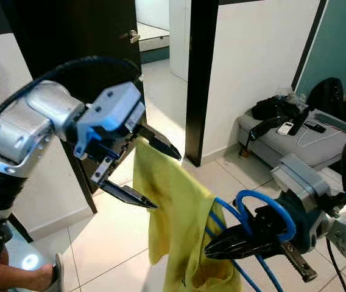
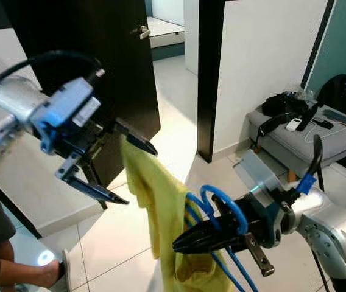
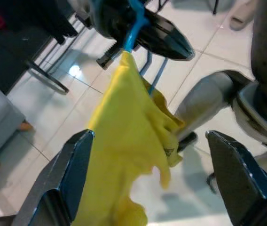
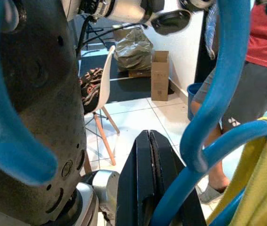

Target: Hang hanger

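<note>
A blue plastic hanger [image 1: 255,210] carries a yellow shirt [image 1: 176,213] that droops toward the floor. My right gripper [image 1: 212,249] is shut on nothing, with the hanger looped over it. My left gripper [image 1: 164,176] stands open at the shirt's upper end, one finger [image 1: 161,143] above the cloth and the other finger [image 1: 130,194] beside it, not pinching it. In the left wrist view the shirt [image 3: 129,136] hangs between the two spread fingers [image 3: 67,174], with the right gripper [image 3: 171,42] beyond it.
A dark open door [image 1: 75,42] and a dark door frame [image 1: 197,79] stand ahead, with a lit passage between them. A grey bench [image 1: 295,140] with bags and cables is at the right. A person's leg [image 1: 14,277] stands at my left on the tiled floor.
</note>
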{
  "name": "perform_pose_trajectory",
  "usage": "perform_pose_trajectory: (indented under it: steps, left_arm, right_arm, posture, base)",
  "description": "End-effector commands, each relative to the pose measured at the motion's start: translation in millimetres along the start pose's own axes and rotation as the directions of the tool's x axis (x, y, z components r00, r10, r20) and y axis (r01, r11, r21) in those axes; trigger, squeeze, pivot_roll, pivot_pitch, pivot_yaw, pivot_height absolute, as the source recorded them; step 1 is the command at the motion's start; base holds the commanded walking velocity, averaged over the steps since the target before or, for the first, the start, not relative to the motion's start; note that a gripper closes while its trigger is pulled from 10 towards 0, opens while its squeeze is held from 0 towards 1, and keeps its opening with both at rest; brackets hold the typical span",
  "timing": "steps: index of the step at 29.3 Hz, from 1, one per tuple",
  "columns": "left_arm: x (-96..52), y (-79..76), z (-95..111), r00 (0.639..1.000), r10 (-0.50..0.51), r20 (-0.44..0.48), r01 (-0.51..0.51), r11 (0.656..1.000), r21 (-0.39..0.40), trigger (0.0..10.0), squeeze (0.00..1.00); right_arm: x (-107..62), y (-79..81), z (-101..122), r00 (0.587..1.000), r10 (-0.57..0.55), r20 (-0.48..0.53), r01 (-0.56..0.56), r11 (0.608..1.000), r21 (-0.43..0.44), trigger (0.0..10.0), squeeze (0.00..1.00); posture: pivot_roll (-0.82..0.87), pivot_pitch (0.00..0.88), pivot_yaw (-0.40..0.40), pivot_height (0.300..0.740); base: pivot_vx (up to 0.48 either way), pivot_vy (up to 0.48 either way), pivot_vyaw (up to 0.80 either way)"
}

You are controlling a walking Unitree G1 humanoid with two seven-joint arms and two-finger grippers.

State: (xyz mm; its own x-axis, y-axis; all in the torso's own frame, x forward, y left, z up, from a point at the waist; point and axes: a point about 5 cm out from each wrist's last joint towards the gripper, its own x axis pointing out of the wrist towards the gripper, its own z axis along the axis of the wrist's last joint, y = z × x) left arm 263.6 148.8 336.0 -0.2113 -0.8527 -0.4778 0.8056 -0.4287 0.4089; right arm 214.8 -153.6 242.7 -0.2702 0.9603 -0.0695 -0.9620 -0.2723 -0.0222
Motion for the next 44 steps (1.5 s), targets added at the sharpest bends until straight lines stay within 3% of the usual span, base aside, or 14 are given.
perform_pose_trajectory:
  steps: [1, 12, 17, 23, 31, 44]
  left_arm:
    - [0.6, -5.0, 1, 0.999, -0.04, 0.014, 0.04, 0.999, -0.001, 10.0, 0.0]
    - [11.0, 6.7, -14, 1.0, 0.002, -0.003, -0.002, 1.0, -0.024, 10.0, 0.0]
    - [17.7, 18.3, -9, 0.995, 0.021, 0.093, -0.021, 1.0, -0.007, 10.0, 0.0]
    - [20.2, 21.0, -7, 0.994, 0.025, 0.107, -0.025, 1.0, -0.002, 10.0, 0.0]
    - [9.6, 24.4, 6, 0.985, 0.038, 0.167, -0.042, 0.999, 0.018, 10.0, 0.0]
    - [27.4, 18.4, -18, 0.999, -0.01, 0.038, 0.011, 0.999, -0.032, 10.0, 0.0]
  right_arm:
    - [2.0, 2.1, 7, 1.0, 0.018, 0.004, -0.018, 0.999, -0.029, 10.0, 0.0]
    - [4.0, 2.6, 11, 0.999, 0.039, 0.0, -0.039, 0.999, -0.036, 10.0, 0.0]
    - [6.1, 4.8, 12, 0.999, 0.05, -0.001, -0.05, 0.998, -0.039, 10.0, 0.0]
    - [6.9, 6.2, 12, 0.998, 0.055, -0.002, -0.055, 0.998, -0.037, 10.0, 0.0]
    - [5.5, 6.6, 11, 0.999, 0.052, -0.008, -0.052, 0.998, -0.027, 10.0, 0.0]
    - [6.4, 6.3, 14, 0.998, 0.059, -0.009, -0.059, 0.998, -0.037, 10.0, 0.0]
  posture:
    - [-0.08, 0.0, 0.052, 0.74]
    - [-0.09, 0.0, 0.048, 0.74]
    - [-0.1, 0.0, 0.054, 0.74]
    - [-0.1, 0.0, 0.055, 0.74]
    - [-0.1, 0.0, 0.052, 0.74]
    - [-0.1, 0.0, 0.056, 0.74]
  base:
    - [0.0, 0.0, 0.0]
    - [0.0, 0.0, 0.0]
    - [0.0, 0.0, 0.0]
    - [0.0, 0.0, 0.0]
    - [0.0, 0.0, 0.0]
    - [0.0, 0.0, 0.0]
